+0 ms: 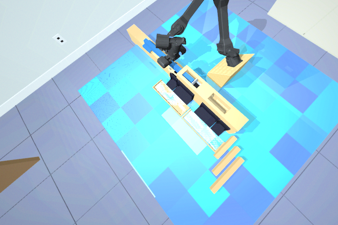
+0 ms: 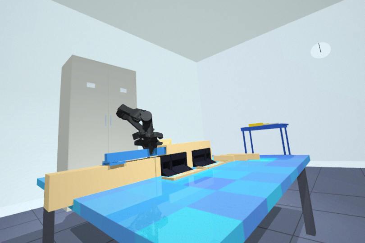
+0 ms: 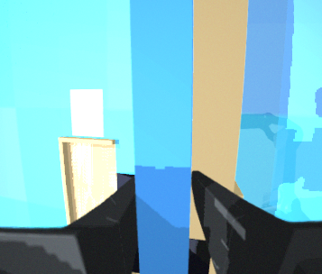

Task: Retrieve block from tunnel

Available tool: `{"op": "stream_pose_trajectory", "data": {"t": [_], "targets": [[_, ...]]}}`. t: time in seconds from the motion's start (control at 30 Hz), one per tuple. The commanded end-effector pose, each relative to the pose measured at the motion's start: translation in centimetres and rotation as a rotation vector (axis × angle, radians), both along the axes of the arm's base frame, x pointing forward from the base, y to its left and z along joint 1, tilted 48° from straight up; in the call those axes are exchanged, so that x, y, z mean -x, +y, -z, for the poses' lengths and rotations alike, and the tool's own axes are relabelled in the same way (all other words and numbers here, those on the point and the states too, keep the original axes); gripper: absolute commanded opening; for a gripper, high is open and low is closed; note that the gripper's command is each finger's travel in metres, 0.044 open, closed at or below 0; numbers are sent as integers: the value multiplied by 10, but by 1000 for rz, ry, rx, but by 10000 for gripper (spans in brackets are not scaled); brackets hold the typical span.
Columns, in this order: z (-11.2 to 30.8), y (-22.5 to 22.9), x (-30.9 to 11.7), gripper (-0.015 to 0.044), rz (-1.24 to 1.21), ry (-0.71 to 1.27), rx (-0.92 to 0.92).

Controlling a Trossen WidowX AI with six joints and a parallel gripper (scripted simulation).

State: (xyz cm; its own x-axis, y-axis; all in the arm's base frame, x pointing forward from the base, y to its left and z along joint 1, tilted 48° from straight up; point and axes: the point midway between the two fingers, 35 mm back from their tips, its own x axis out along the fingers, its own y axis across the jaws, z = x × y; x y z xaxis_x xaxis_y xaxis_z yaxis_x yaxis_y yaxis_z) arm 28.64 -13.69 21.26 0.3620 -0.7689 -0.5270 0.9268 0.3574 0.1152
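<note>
The long blue handle (image 1: 149, 45) (image 2: 126, 155) (image 3: 162, 90) lies along a low wooden rail (image 1: 133, 33) (image 2: 100, 178) (image 3: 218, 90) and runs into the near end of the wooden tunnel (image 1: 236, 117) (image 2: 187, 146). My gripper (image 2: 151, 152) (image 3: 169, 178) is shut on the handle, one finger on each side, close to that tunnel end. Through the nearer top window of the tunnel, in the top view, a blue part (image 1: 187, 75) and a pale crosspiece (image 1: 195, 81) show. I cannot make out the block in any view.
Black flaps (image 1: 183, 94) (image 1: 208, 116) stand at the tunnel's side openings, with shallow trays (image 1: 186, 108) in front. Three loose wooden rods (image 1: 225, 147) (image 1: 225, 161) (image 1: 227, 175) lie past the far end. A wooden wedge (image 1: 219, 75) is under the arm's base.
</note>
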Motion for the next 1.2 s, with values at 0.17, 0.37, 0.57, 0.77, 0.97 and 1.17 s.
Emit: {"op": "stream_pose_trajectory", "data": {"t": [0.17, 0.37, 0.57, 0.77, 0.97, 1.17], "targets": [[-4, -5, 1, 0, 19, -9, 16], [0, 0, 0, 26, 1, 0, 1], [-1, 0, 0, 184, 1, 0, 1], [-12, 14, 2, 341, 11, -2, 4], [-15, 23, 4, 440, 11, 1, 5], [17, 65, 14, 440, 19, -5, 12]]}}
